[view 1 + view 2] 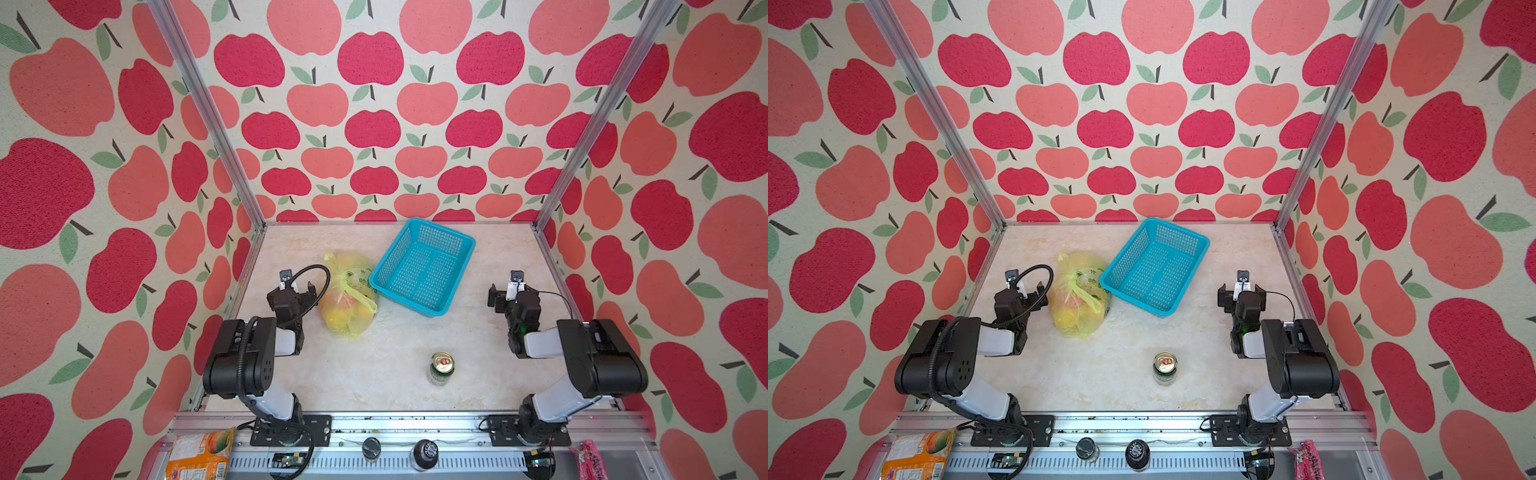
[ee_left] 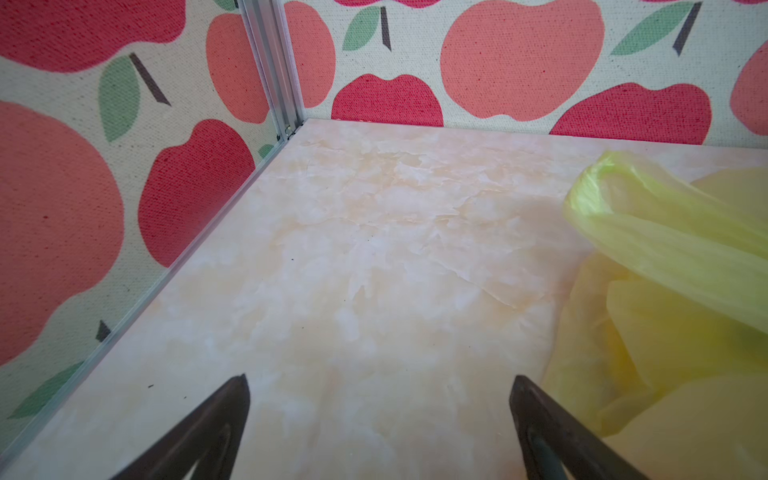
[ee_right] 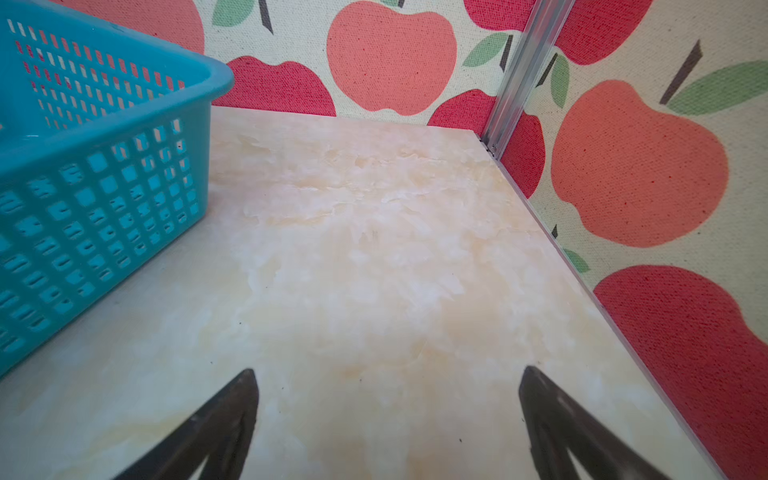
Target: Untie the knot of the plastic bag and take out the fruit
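Entry: plastic bag (image 1: 348, 303) of fruit (image 1: 345, 318), left of the worktop's centre, just beside the basket (image 1: 422, 266); we are aiming the empty, wide-open left gripper (image 2: 380, 378) and right gripper (image 3: 387, 370) at the knot (image 1: 347, 284), planning opposed gentle pulls

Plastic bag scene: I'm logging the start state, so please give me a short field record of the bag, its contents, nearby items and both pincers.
plastic bag: pale yellow, lying on table, beside basket
knot: still tied
fruit: inside bag, yellow and reddish pieces showing through
basket: turquoise, empty
can: green, upright, near front edge
left pincer: open, empty, close beside bag
right pincer: open, empty, over bare table
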Action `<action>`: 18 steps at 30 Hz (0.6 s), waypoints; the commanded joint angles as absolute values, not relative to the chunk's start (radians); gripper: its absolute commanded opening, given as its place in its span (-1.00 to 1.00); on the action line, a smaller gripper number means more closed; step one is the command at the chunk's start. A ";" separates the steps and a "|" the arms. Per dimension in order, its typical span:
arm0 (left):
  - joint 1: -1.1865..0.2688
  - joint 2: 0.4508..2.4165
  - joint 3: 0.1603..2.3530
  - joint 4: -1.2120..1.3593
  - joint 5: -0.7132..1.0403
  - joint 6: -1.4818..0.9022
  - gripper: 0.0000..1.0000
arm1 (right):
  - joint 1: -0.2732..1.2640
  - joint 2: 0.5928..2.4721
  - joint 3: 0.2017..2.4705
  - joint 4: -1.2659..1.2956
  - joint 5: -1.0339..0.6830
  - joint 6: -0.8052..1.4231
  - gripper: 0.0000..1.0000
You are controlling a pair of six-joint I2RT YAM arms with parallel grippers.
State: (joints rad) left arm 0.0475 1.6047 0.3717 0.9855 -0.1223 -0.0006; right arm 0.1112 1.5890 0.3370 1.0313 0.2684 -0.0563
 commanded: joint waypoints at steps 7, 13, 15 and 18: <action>0.041 1.618 0.360 1.018 -0.121 0.018 0.98 | 0.109 1.595 0.348 1.040 0.261 -0.064 0.99; 0.041 1.617 0.360 1.018 -0.121 0.019 0.98 | 0.117 1.597 0.342 1.055 0.259 -0.074 0.99; 0.040 1.618 0.359 1.023 -0.123 0.020 0.98 | 0.129 1.583 0.331 1.077 0.279 -0.088 0.99; 0.026 1.618 0.333 1.071 -0.105 0.046 0.98 | 0.154 1.497 0.279 1.105 0.350 -0.100 0.99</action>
